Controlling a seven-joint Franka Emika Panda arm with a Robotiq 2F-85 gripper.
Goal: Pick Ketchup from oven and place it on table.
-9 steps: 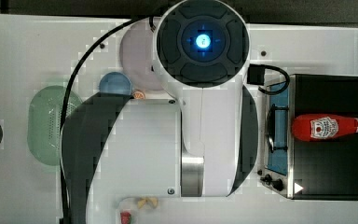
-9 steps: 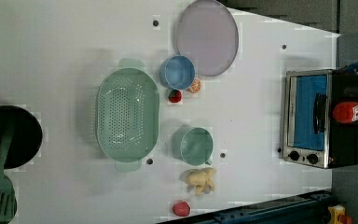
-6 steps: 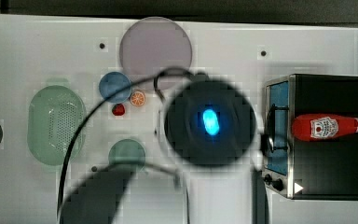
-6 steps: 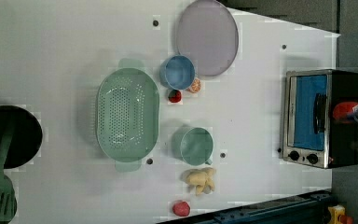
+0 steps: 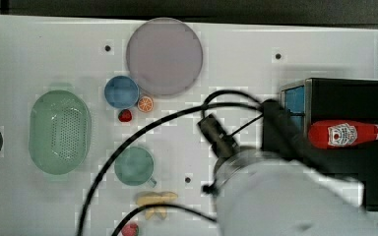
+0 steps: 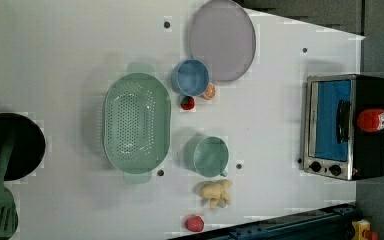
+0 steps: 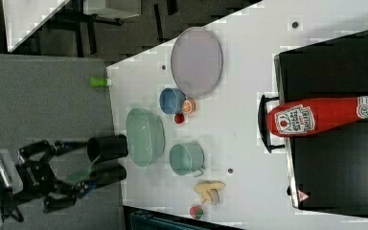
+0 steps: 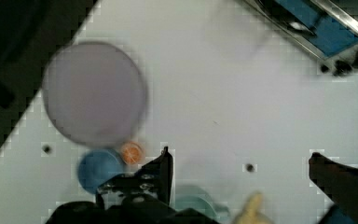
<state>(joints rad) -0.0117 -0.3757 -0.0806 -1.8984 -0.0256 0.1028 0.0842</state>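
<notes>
The Ketchup (image 5: 347, 134) is a red squeeze bottle with a white cap. It lies on its side on the black top of the oven (image 5: 344, 96), at the top view's right. The left view has the Ketchup (image 6: 375, 120) on the oven (image 6: 345, 127), whose bluish glass door is closed. In the right view the Ketchup (image 7: 316, 116) lies across the oven (image 7: 335, 167). My gripper (image 8: 240, 156) hangs open above the white table (image 5: 39, 54), with nothing between its fingers (image 8: 163, 170). My arm (image 5: 295, 196) covers the top view's lower right, beside the oven.
On the table are a purple plate (image 5: 164, 56), a blue bowl (image 5: 121, 92), an orange slice (image 5: 145, 103), a strawberry (image 5: 125, 115), a green colander (image 5: 60, 132), a green mug (image 5: 134, 166) and a yellowish piece (image 5: 156, 200). A black pot (image 6: 10, 147) stands at the left view's left edge.
In the top view my arm has swung from the table's middle toward the lower right, beside the oven. The Ketchup has not moved.
</notes>
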